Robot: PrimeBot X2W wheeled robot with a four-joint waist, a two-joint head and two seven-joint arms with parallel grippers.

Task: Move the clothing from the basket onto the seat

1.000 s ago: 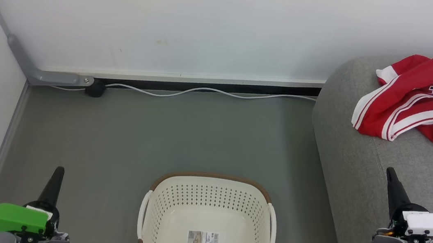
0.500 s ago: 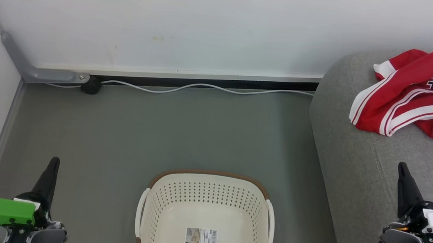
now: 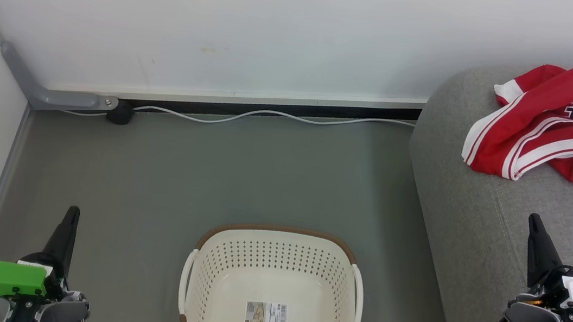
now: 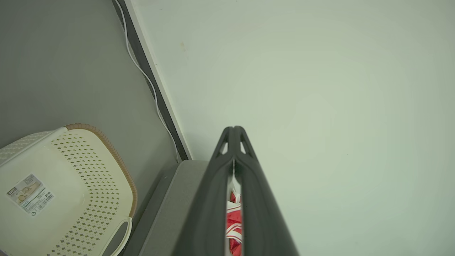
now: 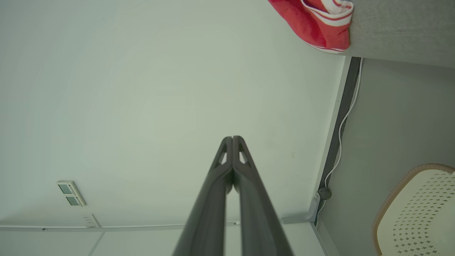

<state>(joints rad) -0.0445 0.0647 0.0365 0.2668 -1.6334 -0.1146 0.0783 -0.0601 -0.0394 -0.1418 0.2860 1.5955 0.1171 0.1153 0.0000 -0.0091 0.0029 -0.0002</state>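
Clothing [image 3: 557, 134] lies heaped on the seat [image 3: 475, 222] at 2 o'clock, unmoved in the last second. Basket [image 3: 277, 234] at 6 o'clock is bare inside. Left gripper [image 3: 72, 214] at 8 and right gripper [image 3: 533, 224] at 4 are both pinched closed on nothing and have barely drifted. You can likely call the task finished.
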